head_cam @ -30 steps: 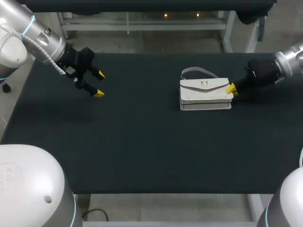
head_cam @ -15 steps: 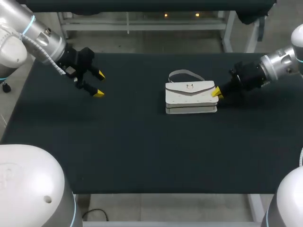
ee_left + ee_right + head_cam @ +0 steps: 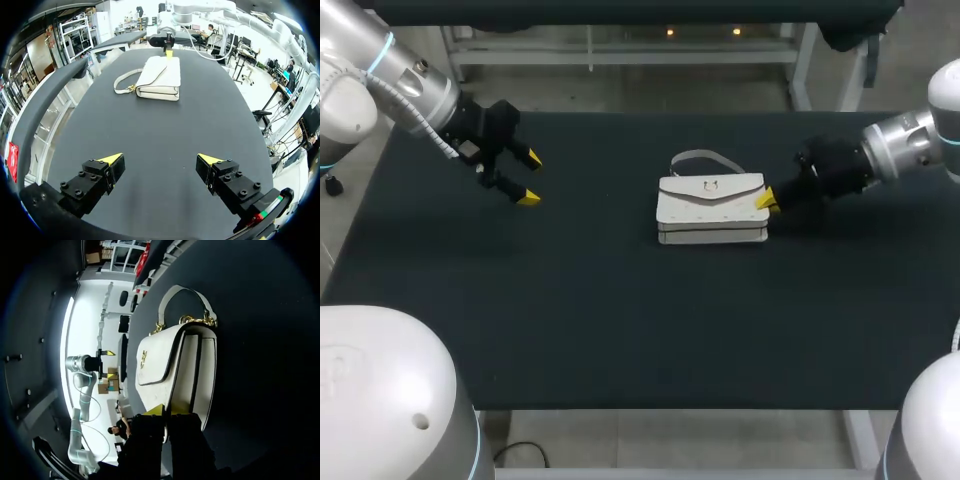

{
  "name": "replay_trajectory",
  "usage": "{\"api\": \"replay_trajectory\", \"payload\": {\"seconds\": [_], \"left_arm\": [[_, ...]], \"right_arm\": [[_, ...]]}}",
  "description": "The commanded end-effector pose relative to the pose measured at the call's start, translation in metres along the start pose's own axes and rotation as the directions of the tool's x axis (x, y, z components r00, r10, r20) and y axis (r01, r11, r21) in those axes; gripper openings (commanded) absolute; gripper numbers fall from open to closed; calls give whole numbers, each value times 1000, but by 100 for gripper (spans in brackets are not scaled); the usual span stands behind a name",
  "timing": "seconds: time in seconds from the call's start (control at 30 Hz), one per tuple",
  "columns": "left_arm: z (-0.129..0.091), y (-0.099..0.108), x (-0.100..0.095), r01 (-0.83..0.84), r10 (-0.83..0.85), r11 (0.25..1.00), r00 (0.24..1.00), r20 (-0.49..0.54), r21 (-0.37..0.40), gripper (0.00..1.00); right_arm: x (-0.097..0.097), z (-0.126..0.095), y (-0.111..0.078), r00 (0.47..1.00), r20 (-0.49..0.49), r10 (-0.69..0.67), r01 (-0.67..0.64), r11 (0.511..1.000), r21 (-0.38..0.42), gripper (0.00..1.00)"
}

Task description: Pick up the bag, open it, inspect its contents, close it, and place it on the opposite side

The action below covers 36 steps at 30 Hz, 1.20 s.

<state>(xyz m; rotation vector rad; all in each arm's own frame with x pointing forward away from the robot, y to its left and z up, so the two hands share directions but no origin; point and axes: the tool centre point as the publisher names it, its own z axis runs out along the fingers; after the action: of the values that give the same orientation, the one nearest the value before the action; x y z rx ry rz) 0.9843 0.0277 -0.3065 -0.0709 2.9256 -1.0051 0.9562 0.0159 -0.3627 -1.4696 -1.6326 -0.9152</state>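
Observation:
A white flap handbag with a short strap lies flat near the middle of the black table. My right gripper is shut, and its yellow tips pinch the bag's right edge between them, holding the bag. In the right wrist view the bag's edge lies between the closed tips. My left gripper hangs open over the table's left part, far from the bag. In the left wrist view the bag lies well ahead of the open left gripper, with the right gripper behind it.
The bag is the only object on the black table. The table's far edge runs behind the bag and its near edge lies toward me. Bare cloth stretches between the left gripper and the bag.
The bag has slid leftward toward the table's middle, with the shut right gripper moving along, holding its right end. The left arm has not moved.

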Motion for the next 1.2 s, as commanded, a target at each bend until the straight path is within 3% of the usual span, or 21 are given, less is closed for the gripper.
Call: {"api": "replay_trajectory", "payload": {"seconds": [0.03,0.2,0.57,1.2], "left_arm": [[1,0,0,-1,1,1000,1000,2,2,100],[1,0,0,-1,1,1000,1000,2,2,100],[1,0,0,-1,1,1000,1000,2,2,100],[1,0,0,-1,1,1000,1000,2,2,100]], "right_arm": [[12,30,5,1000,-13,-20,20,999,28,0],[27,51,2,999,-24,-47,48,997,54,0],[33,82,-9,999,-38,-30,31,999,34,0],[42,94,-9,998,-63,-19,20,1000,10,0]]}}
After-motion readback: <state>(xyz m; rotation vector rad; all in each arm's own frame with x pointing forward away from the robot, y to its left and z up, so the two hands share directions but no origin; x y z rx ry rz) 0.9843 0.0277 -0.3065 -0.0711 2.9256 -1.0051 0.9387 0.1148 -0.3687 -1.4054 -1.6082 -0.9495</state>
